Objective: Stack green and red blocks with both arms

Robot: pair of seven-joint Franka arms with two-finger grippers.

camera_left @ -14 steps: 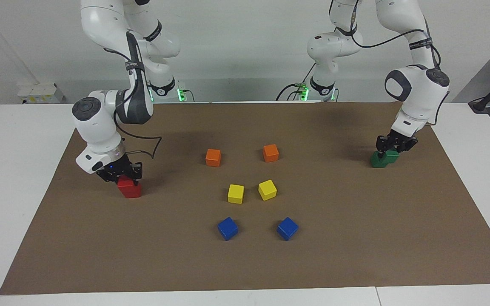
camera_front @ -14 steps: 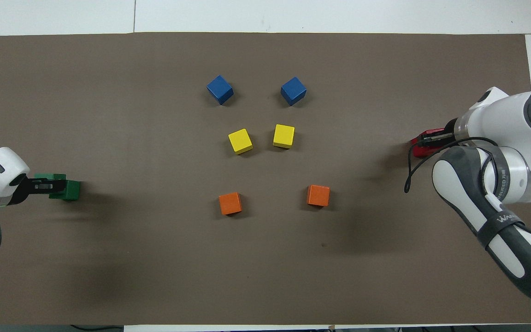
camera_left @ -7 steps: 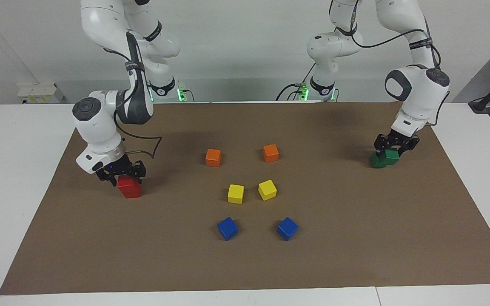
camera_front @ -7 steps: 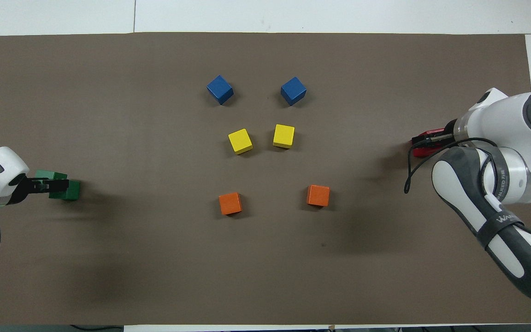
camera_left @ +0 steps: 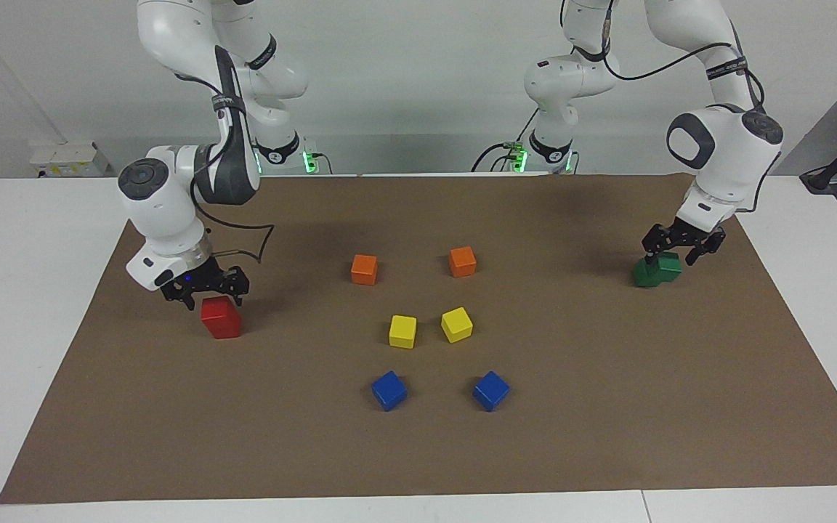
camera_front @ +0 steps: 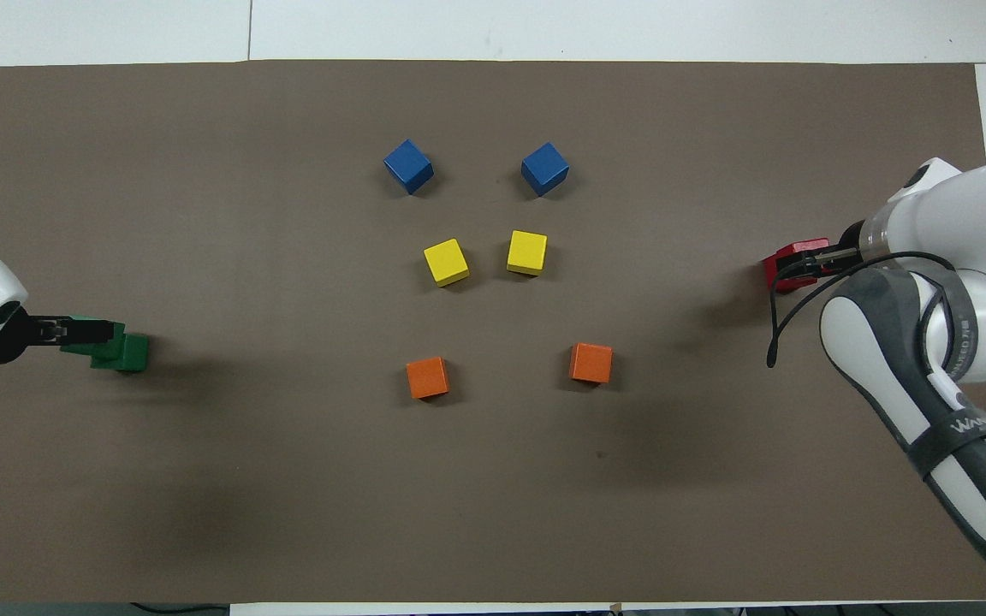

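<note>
Both grippers have lifted off their stacks since a second ago. Spread-fingered and empty, the right gripper [camera_left: 205, 288] hangs just above the red stack [camera_left: 221, 317], two bright red cubes squarely aligned. Also spread and empty, the left gripper [camera_left: 682, 245] hovers over the green stack [camera_left: 656, 270], whose upper dark green cube sits offset.

The white desk [camera_left: 26, 290] carries a brown mat [camera_left: 418, 450]. On the mat, around the yellow cubes [camera_left: 402, 331] at centre: orange cubes [camera_left: 364, 269] at 12 o'clock, blue cubes [camera_left: 389, 390] at 6, red stack [camera_left: 221, 318] at 9, green stack [camera_left: 655, 270] at 3.
</note>
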